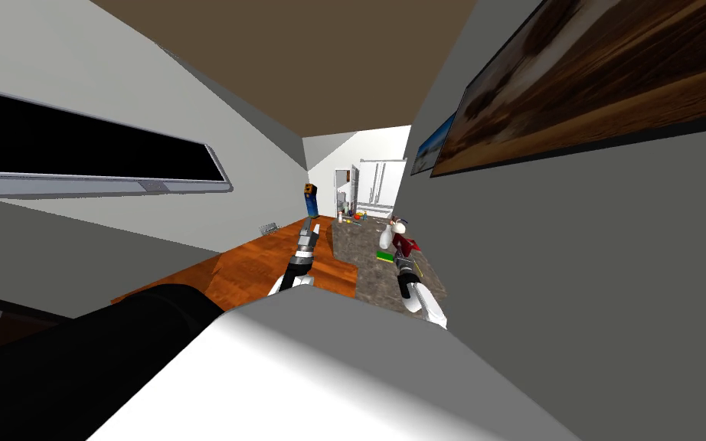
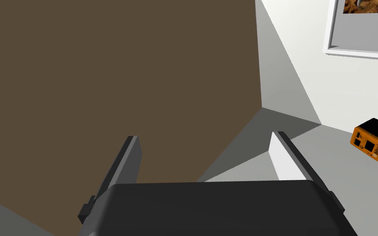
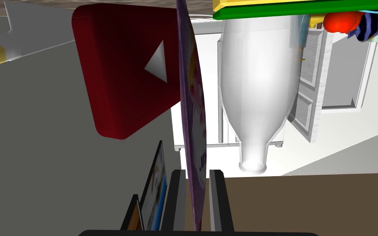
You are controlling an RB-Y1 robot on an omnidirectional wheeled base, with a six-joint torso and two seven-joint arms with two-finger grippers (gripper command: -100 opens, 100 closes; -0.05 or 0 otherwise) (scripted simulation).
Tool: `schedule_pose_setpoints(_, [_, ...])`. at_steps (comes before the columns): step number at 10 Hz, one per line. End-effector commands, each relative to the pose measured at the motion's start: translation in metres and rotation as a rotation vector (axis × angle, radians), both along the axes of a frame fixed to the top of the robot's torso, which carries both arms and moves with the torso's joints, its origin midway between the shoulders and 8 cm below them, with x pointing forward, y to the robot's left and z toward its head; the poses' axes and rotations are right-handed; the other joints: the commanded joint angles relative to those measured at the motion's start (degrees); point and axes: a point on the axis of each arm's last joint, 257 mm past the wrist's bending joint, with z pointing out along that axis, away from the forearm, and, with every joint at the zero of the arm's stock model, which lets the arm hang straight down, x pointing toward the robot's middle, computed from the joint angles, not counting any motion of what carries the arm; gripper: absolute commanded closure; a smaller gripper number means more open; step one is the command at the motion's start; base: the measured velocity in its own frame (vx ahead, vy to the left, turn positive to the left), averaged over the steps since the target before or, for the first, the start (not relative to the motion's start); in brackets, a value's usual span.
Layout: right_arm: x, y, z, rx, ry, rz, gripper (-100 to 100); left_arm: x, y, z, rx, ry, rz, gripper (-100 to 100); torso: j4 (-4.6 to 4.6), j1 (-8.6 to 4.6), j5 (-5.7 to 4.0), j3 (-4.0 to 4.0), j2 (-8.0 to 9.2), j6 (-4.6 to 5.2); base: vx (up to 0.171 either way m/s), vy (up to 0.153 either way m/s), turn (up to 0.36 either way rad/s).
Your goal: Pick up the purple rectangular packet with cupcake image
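- The packet (image 3: 194, 123), thin and purple, is seen edge-on in the right wrist view. It is clamped between the two fingers of the right gripper (image 3: 197, 174), which press on its two flat faces.
- The packet's long edge runs straight away from the gripper toward the bench (image 1: 363, 268). Whether its far edge touches the bench cannot be told.
- A red block (image 3: 122, 69) with rounded corners and a grey triangle on it is seen just beside one face of the packet. Contact between them cannot be told.
- On the other face, a white bottle (image 3: 258, 90) is near, with a narrow gap between it and the packet's edge.
- A green and yellow sponge (image 3: 307, 6) lies in front of the bottle, on the bench.
- A framed picture (image 3: 155, 192), flat and blue, is seen on the wall just outside one finger.
- In the head view the right gripper (image 1: 399, 256) is placed over the bench, among these things.
- The left gripper (image 1: 309, 230) is held out beyond the bench's edge, over the wooden floor (image 1: 259, 264), with its fingers (image 2: 286, 159) spread wide and nothing between them.
- An orange and black box (image 2: 372, 139) is seen well apart from the left gripper.
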Motion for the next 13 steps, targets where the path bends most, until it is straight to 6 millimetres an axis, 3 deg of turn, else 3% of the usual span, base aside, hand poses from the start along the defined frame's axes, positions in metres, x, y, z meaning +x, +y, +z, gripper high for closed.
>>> schedule_pose_setpoints(1, [-0.003, 0.003, -0.005, 0.031, 0.006, 0.011, 100, 0.000, 0.000, 0.000, 0.000, 0.000, 0.000, 0, 0.00, 0.00, 0.00, 0.00, 0.00, 0.00, 0.013, 0.060, -0.033])
schedule_pose_setpoints(2, [-0.015, -0.029, -0.005, -0.004, 0.008, -0.005, 100, 0.000, 0.000, 0.000, 0.000, 0.000, 0.000, 0, -0.07, -0.14, -0.09, -0.07, -0.06, -0.07, 0.039, 0.118, 0.044])
schedule_pose_setpoints(5, [-0.014, -0.025, -0.002, 0.037, -0.007, 0.016, 100, 0.000, 0.000, 0.000, 0.000, 0.000, 0.000, 0, -0.16, -0.23, -0.14, -0.19, -0.22, -0.03, 0.012, 0.067, -0.011])
schedule_pose_setpoints(6, [-0.027, -0.054, 0.002, -0.005, -0.014, 0.008, 100, 0.000, 0.000, 0.000, 0.000, 0.000, 0.000, 0, -0.16, -0.46, -0.19, -0.19, -0.22, -0.02, 0.019, 0.086, 0.038])
schedule_pose_setpoints(9, [-0.026, -0.053, 0.008, 0.036, -0.036, 0.018, 100, 0.000, 0.000, 0.000, 0.000, 0.000, 0.000, 0, -0.16, -0.30, -0.16, -0.20, -0.24, -0.02, 0.016, 0.063, -0.013])
schedule_pose_setpoints(10, [-0.039, -0.082, 0.015, -0.017, -0.051, 0.014, 100, 0.000, 0.000, 0.000, 0.000, 0.000, 0.000, 0, -0.16, -0.45, -0.20, -0.20, -0.25, -0.01, 0.031, 0.107, 0.035])
schedule_pose_setpoints(13, [-0.038, -0.082, 0.023, 0.027, -0.080, 0.018, 100, 0.000, 0.000, 0.000, 0.000, 0.000, 0.000, 0, -0.15, -0.32, -0.18, -0.20, -0.25, -0.02, 0.016, 0.062, -0.014])
